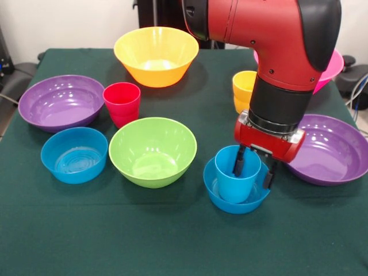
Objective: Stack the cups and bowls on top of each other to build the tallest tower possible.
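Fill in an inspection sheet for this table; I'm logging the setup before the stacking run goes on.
Surface: dark green cloth on the table, flat.
Job's things: blue cup upright inside a small blue bowl; second blue bowl, lime green bowl, red cup, yellow cup, orange-yellow bowl, two purple bowls all standing singly; pink bowl mostly hidden by the arm.
Clutter: nothing seen.
Grippers: gripper straddles the blue cup's rim, one finger inside, one outside; grip not clear.
Cables: some at the right edge.
Surroundings: pale wall, dark equipment behind.
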You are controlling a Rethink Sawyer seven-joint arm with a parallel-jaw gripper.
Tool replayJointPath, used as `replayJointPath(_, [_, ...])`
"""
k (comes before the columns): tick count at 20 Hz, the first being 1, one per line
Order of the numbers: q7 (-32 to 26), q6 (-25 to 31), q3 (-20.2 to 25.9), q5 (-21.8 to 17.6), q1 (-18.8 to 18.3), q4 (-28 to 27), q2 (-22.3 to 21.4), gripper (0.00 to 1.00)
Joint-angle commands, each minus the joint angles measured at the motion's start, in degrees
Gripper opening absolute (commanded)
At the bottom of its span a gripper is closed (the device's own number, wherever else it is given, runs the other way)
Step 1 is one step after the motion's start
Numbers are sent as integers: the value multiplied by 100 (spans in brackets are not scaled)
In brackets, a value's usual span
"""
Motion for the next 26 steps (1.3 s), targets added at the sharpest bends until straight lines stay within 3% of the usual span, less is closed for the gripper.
replayJointPath(1, [664,-174,658,-90,-85,442,293,100])
replayJointPath(15, [682,-100,655,-49,-88,428,271,100])
replayJointPath(26, [545,350,818,44,-213,555,-138,100])
